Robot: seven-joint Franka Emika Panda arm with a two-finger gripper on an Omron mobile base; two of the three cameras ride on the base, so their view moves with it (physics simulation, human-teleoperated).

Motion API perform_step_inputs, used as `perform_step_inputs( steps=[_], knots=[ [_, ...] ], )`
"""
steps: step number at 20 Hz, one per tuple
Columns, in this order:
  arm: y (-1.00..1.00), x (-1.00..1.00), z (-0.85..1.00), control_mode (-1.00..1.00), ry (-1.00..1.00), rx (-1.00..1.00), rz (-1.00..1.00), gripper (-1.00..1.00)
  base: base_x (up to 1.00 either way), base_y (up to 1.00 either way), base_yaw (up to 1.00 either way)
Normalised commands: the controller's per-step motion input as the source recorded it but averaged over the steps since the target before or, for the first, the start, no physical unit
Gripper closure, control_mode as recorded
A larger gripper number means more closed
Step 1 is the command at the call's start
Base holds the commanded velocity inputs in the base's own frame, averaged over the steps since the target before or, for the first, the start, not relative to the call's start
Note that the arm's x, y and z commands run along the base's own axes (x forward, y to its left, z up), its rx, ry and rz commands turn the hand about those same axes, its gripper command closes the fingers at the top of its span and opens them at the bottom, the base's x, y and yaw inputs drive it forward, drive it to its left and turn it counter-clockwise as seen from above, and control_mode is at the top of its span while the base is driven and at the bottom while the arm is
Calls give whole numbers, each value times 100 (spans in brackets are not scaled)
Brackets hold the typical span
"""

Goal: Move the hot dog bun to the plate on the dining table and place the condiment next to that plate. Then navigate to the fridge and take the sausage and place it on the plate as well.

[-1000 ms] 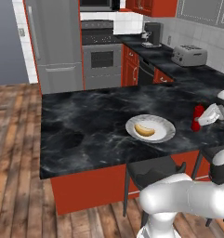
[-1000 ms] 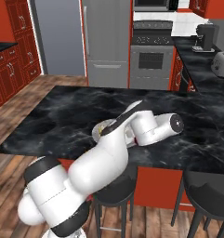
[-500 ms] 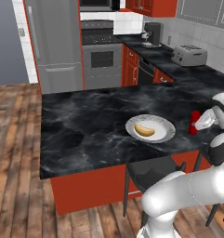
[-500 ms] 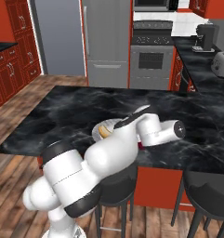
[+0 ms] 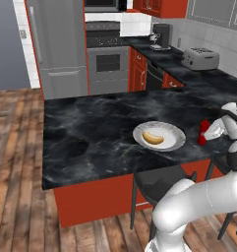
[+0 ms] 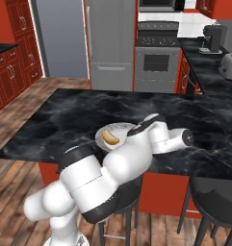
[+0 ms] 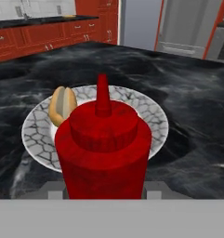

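The hot dog bun (image 5: 153, 138) (image 6: 110, 138) (image 7: 62, 105) lies on the white-grey plate (image 5: 175, 133) (image 6: 118, 128) (image 7: 156, 117), which sits on the black marble dining table (image 5: 90, 133) (image 6: 69, 115). Just right of the plate in the left base view, my gripper (image 5: 210, 134) is shut on the red condiment bottle (image 5: 203, 133) (image 7: 103, 148). The bottle is upright and low over the table top; I cannot tell whether it touches. In the hand view it stands close in front of the plate. The grey fridge (image 5: 61, 44) (image 6: 110, 43) stands shut beyond the table. The sausage is hidden.
An oven (image 5: 107, 61) (image 6: 157, 60) stands beside the fridge. A toaster (image 5: 200, 58) and a coffee maker (image 5: 162, 35) are on the back counter. Dark stools (image 5: 159, 184) (image 6: 213, 202) stand under the table's near edge. Bare marble lies left of the plate.
My gripper has sunk a little with the bottle toward the table top, and the arm's elbow has swung. The plate and bun have not moved.
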Motion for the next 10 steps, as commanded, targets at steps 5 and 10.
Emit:
perform_step_inputs(
  steps=[5,10],
  knots=[
    [-7,13,-15,-100,0,0,0,100,0,0,0],
    [0,9,-20,-100,0,0,0,100,0,0,0]
  ],
)
